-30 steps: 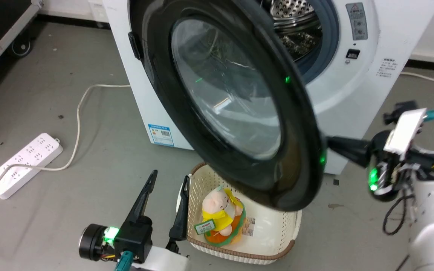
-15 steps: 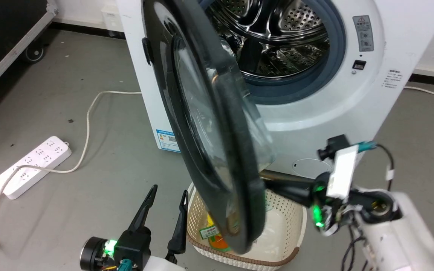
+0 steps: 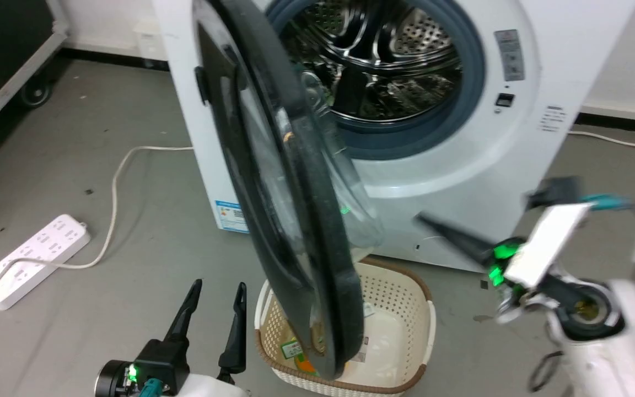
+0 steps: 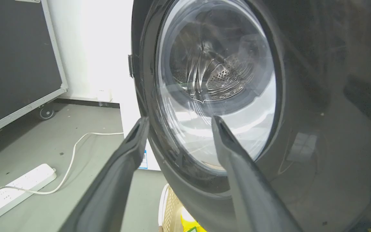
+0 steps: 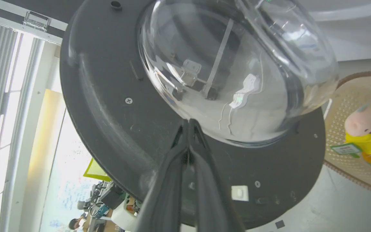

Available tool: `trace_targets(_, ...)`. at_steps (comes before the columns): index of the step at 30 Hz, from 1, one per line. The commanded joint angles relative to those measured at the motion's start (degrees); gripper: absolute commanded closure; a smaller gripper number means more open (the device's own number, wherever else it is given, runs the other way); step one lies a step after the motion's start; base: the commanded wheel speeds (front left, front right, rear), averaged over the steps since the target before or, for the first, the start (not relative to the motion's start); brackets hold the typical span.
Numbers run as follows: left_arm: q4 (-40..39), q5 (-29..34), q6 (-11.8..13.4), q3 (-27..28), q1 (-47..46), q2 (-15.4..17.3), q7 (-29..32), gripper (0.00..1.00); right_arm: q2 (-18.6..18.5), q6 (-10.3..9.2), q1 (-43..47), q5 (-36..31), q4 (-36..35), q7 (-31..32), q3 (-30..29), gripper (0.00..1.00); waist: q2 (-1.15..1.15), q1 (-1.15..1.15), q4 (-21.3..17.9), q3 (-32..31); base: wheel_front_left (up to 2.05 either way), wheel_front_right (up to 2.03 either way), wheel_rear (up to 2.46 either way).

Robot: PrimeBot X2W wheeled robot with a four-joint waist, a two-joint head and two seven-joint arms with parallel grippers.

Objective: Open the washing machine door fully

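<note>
1. The right gripper (image 3: 422,219) is squeezed shut and holds nothing. Its tip points at the inner side of the washing machine door (image 3: 295,220), close to the glass bowl. The head view shows a small gap between them.
2. The left gripper (image 3: 218,285) has its two fingers spread wide and holds nothing. It points at the outer side of the door and does not touch it.
3. The door stands between the two grippers. It has swung partway out from the washing machine (image 3: 461,165), and the steel drum (image 3: 372,60) shows behind it.
4. The door is big and round, with a shiny black ring. A clear glass bowl bulges out on the right gripper's side. The back of the ring is dull black, with screws and a small white square (image 5: 239,192).
5. Past the left gripper, a blue and white sticker (image 3: 231,216) sits low on the machine's side. Above the right gripper is a grey warning label (image 3: 509,55). The writing on both is too small to read.
6. A cream basket (image 3: 400,286) sits on the floor under the door. A soft toy (image 5: 369,135) lies in it, with a tag I cannot read.
</note>
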Motion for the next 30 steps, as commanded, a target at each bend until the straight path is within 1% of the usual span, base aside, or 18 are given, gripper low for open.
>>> trace_targets(1,0.19,-0.29,-0.52,0.54,0.31,0.06,-0.29,0.00,-1.82,0.09,1.61,-3.58,-3.52,-4.34,-1.14,1.00,0.00,0.00,-1.21,-0.10,0.00,0.00,0.00)
trace_targets(3,0.23,-0.37,-0.76,1.05,0.16,0.04,-0.29,0.00,-4.23,0.09,2.80,-9.43,-8.49,-10.40,-1.20,1.00,0.00,0.00,-2.08,-0.08,0.00,0.00,0.00)
trace_targets(5,0.28,-0.55,-1.06,1.50,0.05,0.02,-0.29,0.00,-6.87,0.09,4.42,-16.17,-12.98,-18.14,-0.83,1.00,0.00,0.00,-2.97,-0.06,0.00,0.00,0.00)
trace_targets(7,0.41,-0.74,-1.33,2.13,0.09,0.01,-0.29,0.00,-10.74,0.09,6.17,-25.01,-16.40,-26.16,0.96,1.00,0.00,0.00,-3.97,-0.06,0.00,0.00,0.00)
trace_targets(9,0.79,-1.06,-1.64,2.92,0.29,0.00,-0.29,0.00,-14.65,0.09,8.33,-35.39,-17.72,-34.32,3.03,1.00,0.00,0.00,-5.00,-0.16,0.00,0.00,0.00)
trace_targets(11,1.42,-1.08,-2.15,3.33,0.47,0.03,-0.29,0.00,-16.60,0.09,10.69,-44.16,-17.53,-41.03,3.42,1.00,0.00,0.00,-5.88,-0.36,0.00,0.00,0.00)
trace_targets(12,1.57,-1.03,-2.26,3.63,0.53,0.03,-0.29,0.00,-16.95,0.09,11.99,-48.50,-17.20,-43.82,2.83,1.00,0.00,0.00,-6.36,-0.55,0.00,0.00,0.00)
trace_targets(14,1.83,-0.92,-2.52,4.01,0.79,0.03,-0.29,0.00,-16.77,0.09,14.83,-57.49,-16.54,-48.54,0.33,1.00,0.00,0.00,-7.09,-0.82,0.00,0.00,0.00)
trace_targets(17,2.15,-0.89,-2.84,4.58,1.14,0.02,-0.29,0.00,-14.06,0.09,19.62,-67.28,-16.66,-53.37,-3.25,1.00,0.00,0.00,-7.98,-0.85,0.00,0.00,0.00)
trace_targets(19,2.06,-0.74,-2.94,4.99,1.32,0.02,-0.29,0.00,-11.65,0.09,23.13,-71.64,-17.52,-55.38,-4.85,1.00,0.00,0.00,-8.65,-0.72,0.00,0.00,0.00)
trace_targets(23,2.02,-0.25,-3.33,5.20,1.72,0.06,-0.29,0.00,-6.73,0.09,29.40,-77.36,-18.15,-57.96,-6.38,1.00,0.00,0.00,-9.62,-0.31,0.00,0.00,0.00)
trace_targets(24,2.28,-0.21,-3.53,5.10,1.81,0.08,-0.29,0.00,-5.55,0.09,30.55,-78.61,-17.93,-58.31,-6.80,0.86,0.00,0.00,-9.82,-0.23,0.00,0.00,0.00)
trace_targets(25,2.59,-0.13,-3.72,4.99,1.87,0.15,-0.29,0.00,-4.34,0.09,31.52,-79.90,-17.71,-58.57,-7.33,0.54,0.00,0.00,-10.01,-0.19,0.00,0.00,0.00)
trace_targets(26,2.83,-0.13,-3.90,4.91,1.92,0.16,-0.29,0.00,-3.19,0.09,32.36,-80.77,-17.20,-58.73,-7.64,0.00,0.00,0.00,-10.14,-0.16,0.00,0.00,0.00)
trace_targets(27,2.83,-0.13,-3.90,4.91,1.92,0.16,-0.29,0.00,-3.19,0.09,32.36,-80.77,-17.20,-58.73,-7.64,0.00,0.00,0.00,-10.14,-0.16,0.00,0.00,0.00)
trace_targets(28,3.25,-0.11,-4.17,4.80,2.05,0.20,-0.29,0.00,-1.43,0.09,33.71,-82.90,-16.49,-58.85,-7.85,0.00,0.00,0.00,-10.36,-0.24,0.00,0.00,0.00)
trace_targets(30,3.43,-0.07,-4.31,4.83,2.24,0.20,-0.29,0.00,0.05,0.09,34.45,-83.92,-17.18,-58.88,-7.92,0.00,0.00,0.00,-10.55,-0.38,0.00,0.00,0.00)
